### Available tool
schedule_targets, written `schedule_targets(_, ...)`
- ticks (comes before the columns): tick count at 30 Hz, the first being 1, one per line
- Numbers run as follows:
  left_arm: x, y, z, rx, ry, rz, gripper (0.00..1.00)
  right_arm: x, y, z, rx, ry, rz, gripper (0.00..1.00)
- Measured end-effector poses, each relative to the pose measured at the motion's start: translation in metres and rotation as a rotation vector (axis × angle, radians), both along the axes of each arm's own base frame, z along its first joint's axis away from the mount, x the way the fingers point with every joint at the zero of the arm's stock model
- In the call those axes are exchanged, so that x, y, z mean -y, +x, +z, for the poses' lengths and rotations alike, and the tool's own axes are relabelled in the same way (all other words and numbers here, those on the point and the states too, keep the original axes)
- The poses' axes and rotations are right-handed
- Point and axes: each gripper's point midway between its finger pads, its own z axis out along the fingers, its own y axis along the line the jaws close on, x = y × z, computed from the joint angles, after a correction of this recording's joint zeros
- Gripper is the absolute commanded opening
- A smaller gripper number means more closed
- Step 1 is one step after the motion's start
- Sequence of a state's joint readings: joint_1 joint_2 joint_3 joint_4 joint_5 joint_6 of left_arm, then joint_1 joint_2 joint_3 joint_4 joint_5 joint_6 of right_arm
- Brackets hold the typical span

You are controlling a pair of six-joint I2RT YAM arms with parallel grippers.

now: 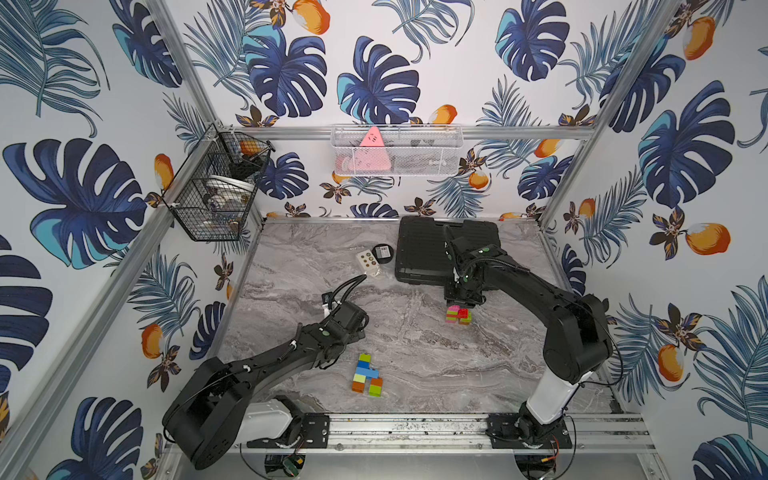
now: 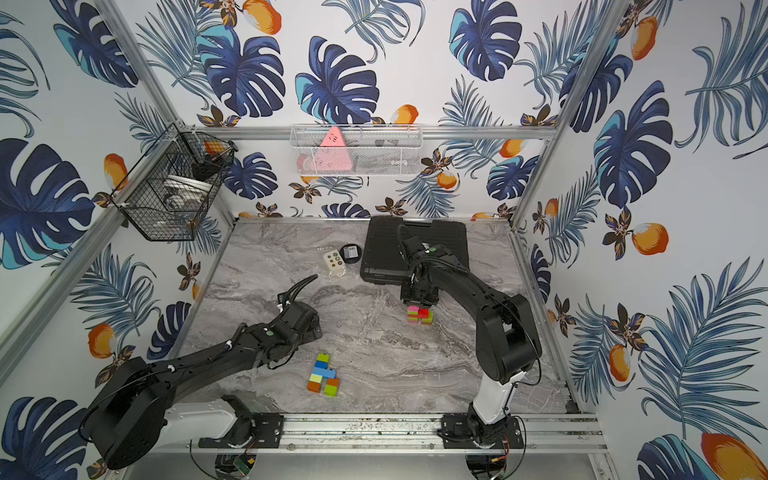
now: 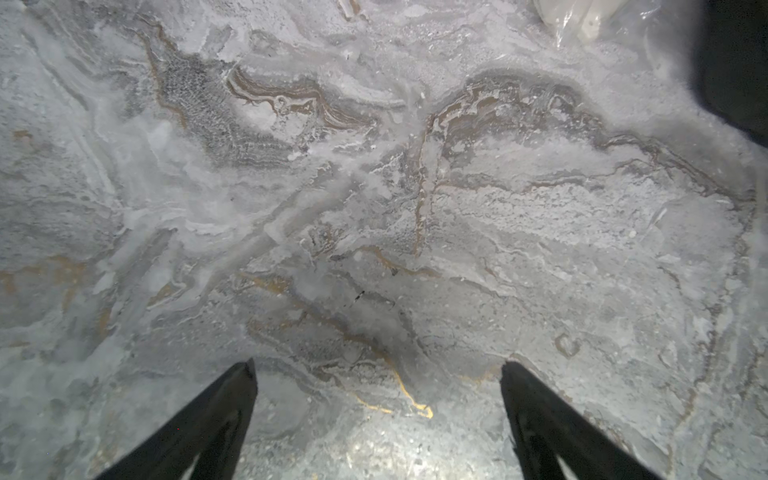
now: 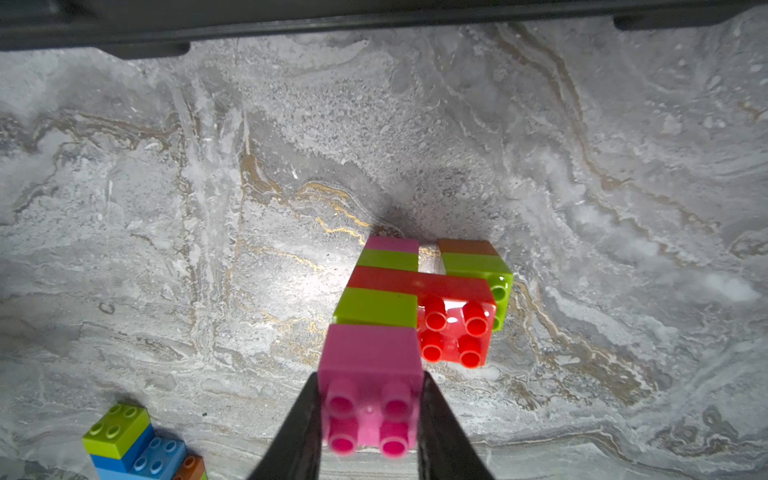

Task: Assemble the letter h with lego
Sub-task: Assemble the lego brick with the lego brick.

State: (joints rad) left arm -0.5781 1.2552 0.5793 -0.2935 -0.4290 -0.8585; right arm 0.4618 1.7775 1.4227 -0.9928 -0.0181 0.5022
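Note:
My right gripper [image 4: 370, 415] is shut on the pink top brick [image 4: 370, 361] of a lego assembly [image 1: 458, 315]. It is a pink and lime green column with a red crossbar [image 4: 453, 328] and a short lime green and orange leg [image 4: 478, 262]. Its lower end is close to the marble; I cannot tell whether it touches. A second lego cluster [image 1: 366, 374] of lime green, blue, light blue and orange bricks lies flat near the front, also seen in another top view as that cluster [image 2: 324, 375]. My left gripper [image 3: 378, 374] is open over bare marble, behind the cluster.
A black case [image 1: 432, 249] lies at the back behind the right arm. A white card with coloured dots [image 1: 366, 259] and a black round puck [image 1: 382, 252] sit beside it. Wire baskets [image 1: 216, 183] hang on the walls.

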Motion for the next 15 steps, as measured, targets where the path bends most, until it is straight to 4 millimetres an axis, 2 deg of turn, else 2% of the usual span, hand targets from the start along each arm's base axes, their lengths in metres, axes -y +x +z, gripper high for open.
schedule_targets(4, 0.013, 0.002, 0.002, 0.018, -0.039, -0.068, 0.97, 0.0, 0.0, 0.002, 0.007, 0.006, -0.006, 0.42)
schedule_targets(10, 0.035, 0.005, 0.01, 0.06, -0.078, -0.164, 0.97, 0.0, 0.001, 0.01, 0.024, 0.014, -0.006, 0.43)
schedule_targets(15, 0.045, 0.005, 0.014, 0.078, -0.08, -0.2, 0.97, -0.001, 0.001, 0.012, 0.028, 0.016, -0.006, 0.45)
